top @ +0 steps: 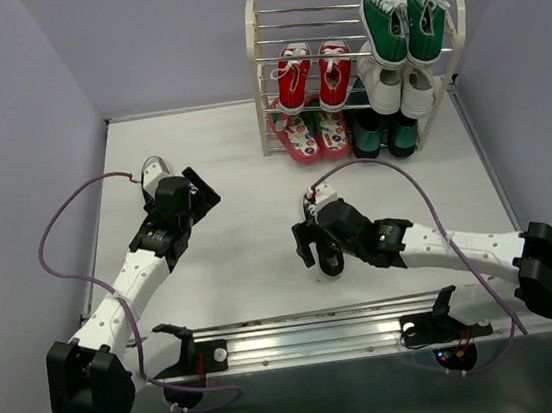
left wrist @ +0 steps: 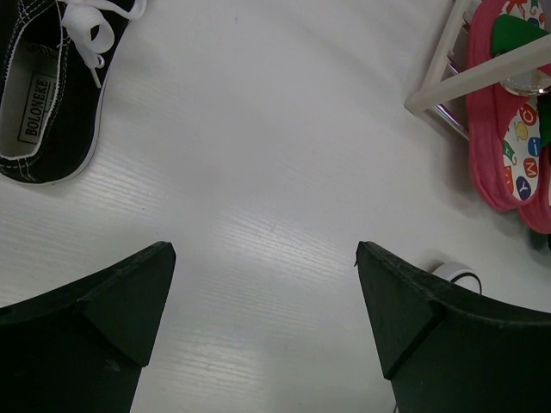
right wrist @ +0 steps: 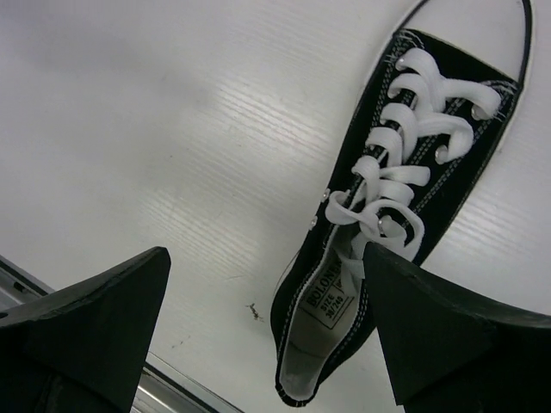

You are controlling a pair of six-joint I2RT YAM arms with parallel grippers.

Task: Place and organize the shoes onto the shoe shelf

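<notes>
At the far left of the bench point(top: 233, 141), one black sneaker point(left wrist: 43, 95) lies flat with its white laces loose. It is off to the side of the left end effector point(left wrist: 265, 254), whose fingers are spread wide with nothing but bare surface between them. That arm looks parked rather than working. Nearer the middle, the right end effector point(right wrist: 265, 254) hangs over the second black sneaker point(right wrist: 405, 198), also fully open and holding nothing. The shoe sits off-centre under it, its heel opening just beside one finger and its toe pointing away. Pickup of this shoe looks like the step in hand. The next move, I'd judge, calls for sliding sideways until the heel collar sits between the fingers, then dropping and closing on the canvas wall rather than the laces. At the far right stands the shoe shelf point(top: 258, 78), with the red sneakers point(top: 315, 76) on the middle tier and the flip-flops point(top: 303, 135) below them. Green sneakers point(top: 402, 20), white sneakers point(top: 397, 86) and a dark pair point(top: 385, 135) fill the right column. Only the top tier's left half shows bare rods, so the black pair probably belongs there.
</notes>
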